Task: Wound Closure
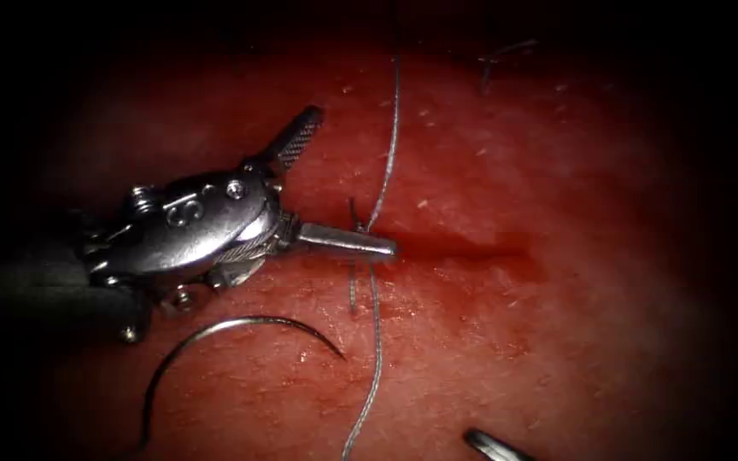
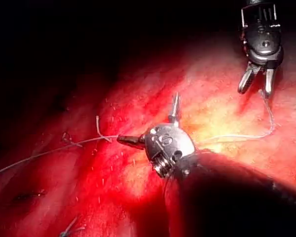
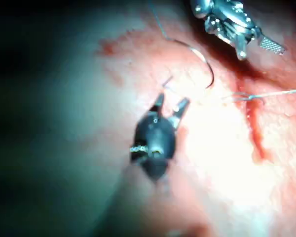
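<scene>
At the cut, my left gripper gapes empty over the thread; the right gripper is open too; the needle lies free on the tissue. A careless jaw could snag thread.

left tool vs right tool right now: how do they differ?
Left tool has its jaws spread wide, one lying along the cut by the stitch; right tool has its jaws only partly apart, away from the cut. In the endoscope view the left tool sits mid-tissue, the right tool at the lower edge. Shared: both open, holding nothing. The needle lies free on the tissue, thread trailing across the cut.
</scene>
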`<state>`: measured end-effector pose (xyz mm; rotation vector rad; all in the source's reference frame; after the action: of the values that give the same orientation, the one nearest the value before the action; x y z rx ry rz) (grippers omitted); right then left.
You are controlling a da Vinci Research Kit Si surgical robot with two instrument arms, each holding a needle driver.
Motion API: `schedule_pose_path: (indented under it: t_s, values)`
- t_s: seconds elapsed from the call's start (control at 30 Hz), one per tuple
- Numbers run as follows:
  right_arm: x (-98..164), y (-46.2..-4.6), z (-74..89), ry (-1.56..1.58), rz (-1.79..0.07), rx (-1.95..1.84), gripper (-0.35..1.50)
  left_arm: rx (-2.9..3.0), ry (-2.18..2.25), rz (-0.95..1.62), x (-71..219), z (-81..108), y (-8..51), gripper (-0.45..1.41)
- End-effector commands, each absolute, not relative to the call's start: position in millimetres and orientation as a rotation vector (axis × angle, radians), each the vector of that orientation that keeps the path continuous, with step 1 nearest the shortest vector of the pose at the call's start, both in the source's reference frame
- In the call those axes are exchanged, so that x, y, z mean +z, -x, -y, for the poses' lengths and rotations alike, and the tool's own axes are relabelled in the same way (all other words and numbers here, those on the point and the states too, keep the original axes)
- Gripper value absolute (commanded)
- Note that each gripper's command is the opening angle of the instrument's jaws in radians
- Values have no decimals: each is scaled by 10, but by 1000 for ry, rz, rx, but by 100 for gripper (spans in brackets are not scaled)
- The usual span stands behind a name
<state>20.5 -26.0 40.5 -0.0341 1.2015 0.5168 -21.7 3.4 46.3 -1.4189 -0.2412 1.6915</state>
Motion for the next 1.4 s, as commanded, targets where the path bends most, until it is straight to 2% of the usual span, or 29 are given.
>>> schedule_pose_path:
  t_s: [0.03, 0.17, 0.27, 0.53, 0.63, 0.67, 0.8, 0.9, 0.93, 0.97, 1.07, 1.1, 1.13, 1.17, 1.2, 1.23, 1.27, 1.3, 1.37, 1.4]
  values:
    - [410, -210, 267, 31, -1201, 517, 19, 1673, 1411, 263, 472, -40, 223, 113]
    - [410, -211, 268, 32, -1201, 517, 15, 1599, 1374, 339, 498, -62, 223, 113]
    - [411, -214, 271, 37, -1203, 517, 15, 1533, 1305, 535, 536, -74, 226, 111]
    - [413, -219, 274, 38, -1198, 515, 14, 1564, 1267, 725, 552, -70, 224, 105]
    - [414, -219, 273, 38, -1197, 516, 14, 1558, 1277, 767, 547, -75, 224, 93]
    - [414, -219, 273, 39, -1197, 516, 14, 1551, 1282, 784, 545, -78, 226, 83]
    - [414, -219, 274, 37, -1195, 514, 9, 1511, 1314, 912, 543, -86, 241, 79]
    - [414, -219, 274, 37, -1195, 514, 9, 1502, 1302, 902, 546, -92, 243, 49]
    - [414, -219, 274, 37, -1195, 514, 7, 1502, 1302, 900, 547, -94, 243, 49]
    - [414, -219, 275, 37, -1195, 514, 5, 1502, 1303, 901, 548, -96, 243, 41]
    - [415, -219, 274, 36, -1192, 514, -10, 1485, 1290, 920, 551, -102, 236, -45]
    - [416, -220, 270, 14, -1180, 534, -20, 1500, 1289, 887, 550, -107, 230, -45]
    - [416, -220, 270, 14, -1180, 534, -20, 1500, 1289, 887, 550, -107, 230, -45]
    - [423, -219, 256, -59, -1169, 646, -10, 1560, 1334, 809, 547, -110, 219, -45]
    - [428, -219, 248, -74, -1162, 670, 32, 1562, 1348, 802, 546, -109, 217, -45]
    - [428, -219, 248, -74, -1162, 670, 32, 1562, 1348, 802, 546, -109, 217, -45]
    - [434, -226, 239, 10, -1132, 493, 98, 1568, 1369, 792, 544, -106, 213, -45]
    - [437, -230, 234, 11, -1160, 396, 91, 1568, 1369, 794, 543, -106, 212, -45]
    - [442, -233, 226, 19, -1221, 274, 57, 1577, 1373, 784, 542, -107, 210, -45]
    - [445, -234, 219, 27, -1236, 237, 51, 1586, 1374, 770, 542, -108, 208, -45]
